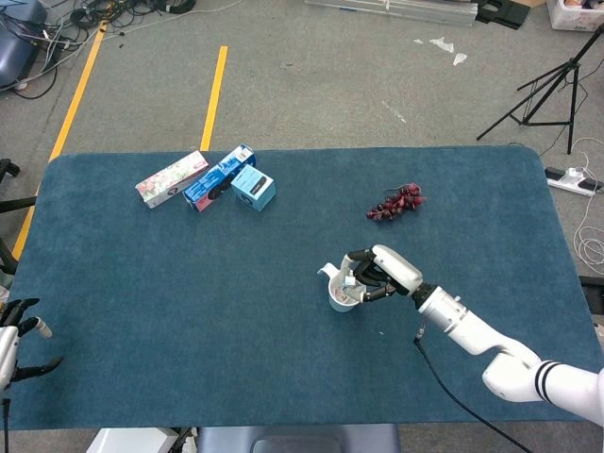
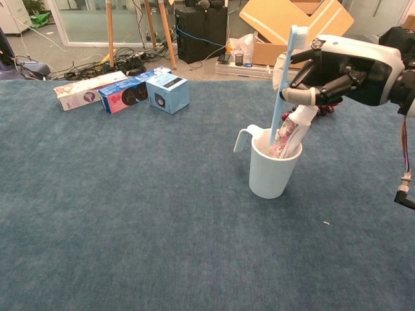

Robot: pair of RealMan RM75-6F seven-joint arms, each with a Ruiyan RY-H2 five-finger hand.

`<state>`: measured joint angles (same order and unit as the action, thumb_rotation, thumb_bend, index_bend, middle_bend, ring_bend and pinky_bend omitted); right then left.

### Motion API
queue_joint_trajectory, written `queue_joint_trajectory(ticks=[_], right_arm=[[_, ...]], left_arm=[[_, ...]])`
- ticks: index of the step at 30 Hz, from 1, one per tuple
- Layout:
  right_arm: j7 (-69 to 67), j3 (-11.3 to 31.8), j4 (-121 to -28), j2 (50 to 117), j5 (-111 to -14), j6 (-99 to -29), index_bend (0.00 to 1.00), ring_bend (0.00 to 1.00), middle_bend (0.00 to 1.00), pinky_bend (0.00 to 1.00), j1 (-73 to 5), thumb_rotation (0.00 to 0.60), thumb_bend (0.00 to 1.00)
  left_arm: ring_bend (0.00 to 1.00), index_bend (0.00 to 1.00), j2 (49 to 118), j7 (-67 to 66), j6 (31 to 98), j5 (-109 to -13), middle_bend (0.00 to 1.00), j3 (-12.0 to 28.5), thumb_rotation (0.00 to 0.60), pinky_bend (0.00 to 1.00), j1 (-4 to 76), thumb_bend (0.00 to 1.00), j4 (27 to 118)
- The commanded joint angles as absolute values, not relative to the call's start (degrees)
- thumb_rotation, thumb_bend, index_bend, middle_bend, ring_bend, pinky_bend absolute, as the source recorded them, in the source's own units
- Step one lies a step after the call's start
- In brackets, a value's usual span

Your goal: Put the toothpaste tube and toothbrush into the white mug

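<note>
The blue toothbrush (image 2: 281, 84) is pinched by the right hand (image 2: 340, 68), its lower end inside the white mug (image 2: 269, 173) beside the toothpaste tube (image 2: 290, 129); the left hand (image 1: 13, 344) lies open-fingered, well apart.

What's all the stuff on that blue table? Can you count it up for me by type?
Boxes: 3 – floral box, dark blue box, light blue box
White mug: 1
Toothpaste tube: 1, in the mug
Toothbrush: 1, held by the right hand, lower end in the mug
Bunch of grapes: 1
Total: 7
</note>
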<state>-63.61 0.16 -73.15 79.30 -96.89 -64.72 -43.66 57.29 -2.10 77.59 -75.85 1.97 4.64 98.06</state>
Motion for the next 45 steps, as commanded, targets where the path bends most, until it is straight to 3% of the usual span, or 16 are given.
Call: queue_joint_trajectory(ticks=[1, 16, 22, 36, 45], right_arm=[[-63.6, 0.2, -73.2, 79.1, -96.8, -64.9, 0.64, 1.00, 1.00, 1.00, -43.7, 0.600, 0.25], [-59.9, 1.2, -76.8, 75.6, -95.8, -65.3, 0.65, 1.00, 1.00, 1.00, -44.1, 0.600, 0.25], [-57.8, 1.3, -77.5, 75.1, -95.0, -64.6, 0.66, 0.92, 1.00, 1.00, -44.0, 0.600, 0.24], [-57.4, 1.3, -76.8, 75.7, -94.9, -63.9, 0.67, 0.64, 0.70, 0.63, -44.3, 0.600, 0.24], [-60.1, 1.2, -77.3, 75.0, -95.7, -65.1, 0.67, 0.59, 0.63, 0.58, -44.2, 0.600, 0.24]], left_arm=[[0.11, 0.51, 57.3, -2.1, 77.6, -75.9, 0.17, 2.0, 0.600, 0.24, 4.6, 0.00, 98.1], [0.11, 0.51, 57.4, -2.6, 77.4, -75.7, 0.17, 1.9, 0.600, 0.24, 4.8, 0.00, 98.0], [0.11, 0.51, 57.5, -2.7, 77.4, -75.8, 0.17, 1.9, 0.600, 0.24, 4.8, 0.00, 98.1], [0.11, 0.51, 57.4, -2.6, 77.4, -75.8, 0.17, 1.9, 0.600, 0.24, 4.7, 0.00, 98.1], [0.11, 0.51, 57.5, -2.8, 77.3, -75.8, 0.17, 1.9, 0.600, 0.24, 4.8, 0.00, 98.1]])
